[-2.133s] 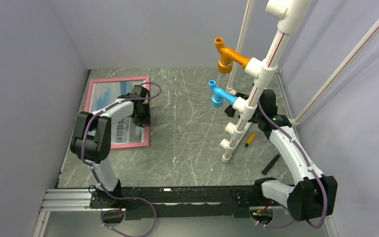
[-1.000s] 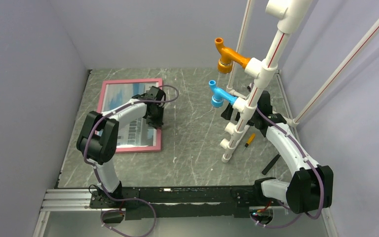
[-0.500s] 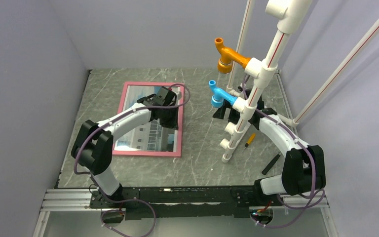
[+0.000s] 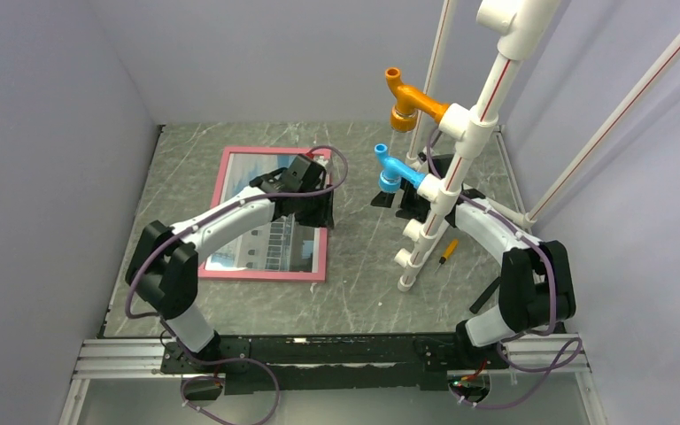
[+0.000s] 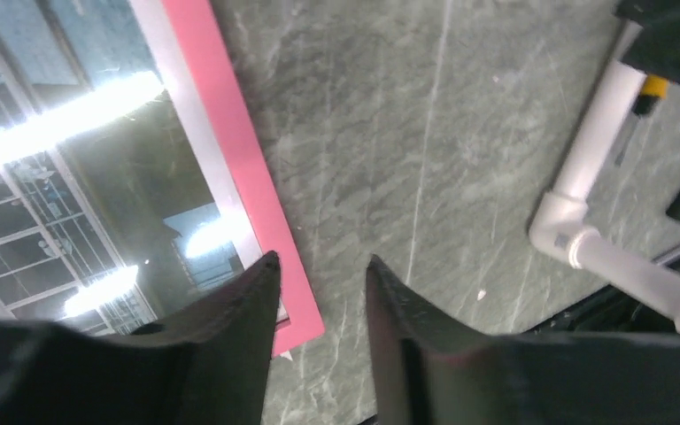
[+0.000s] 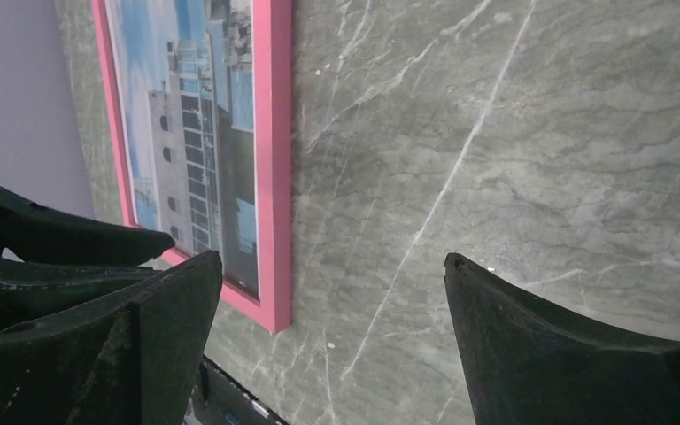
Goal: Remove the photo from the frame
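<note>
The pink frame (image 4: 257, 275) lies flat left of the table's middle, with the photo (image 4: 274, 248) of a pale building under blue sky inside it. My left gripper (image 4: 317, 211) hangs over the frame's right edge. In the left wrist view its jaws (image 5: 319, 266) stand apart, the pink border (image 5: 243, 150) running under the left finger and bare marble in the gap. The photo (image 5: 53, 177) shows glare there. My right gripper (image 4: 388, 199) is wide open just right of the frame, holding nothing. Its wrist view shows the frame (image 6: 279, 133) and photo (image 6: 195, 115) to the left of its fingers (image 6: 332, 266).
A white pipe stand (image 4: 460, 150) with an orange fitting (image 4: 407, 102) and a blue fitting (image 4: 394, 168) rises right of centre, close to my right arm. A yellow-handled tool (image 4: 447, 252) and a black bar (image 4: 487, 294) lie by its foot. Grey walls close in the table.
The left arm dragged the frame rightward toward the table's middle, and its jaws have now parted. The right arm swung left toward the frame, still wide open.
</note>
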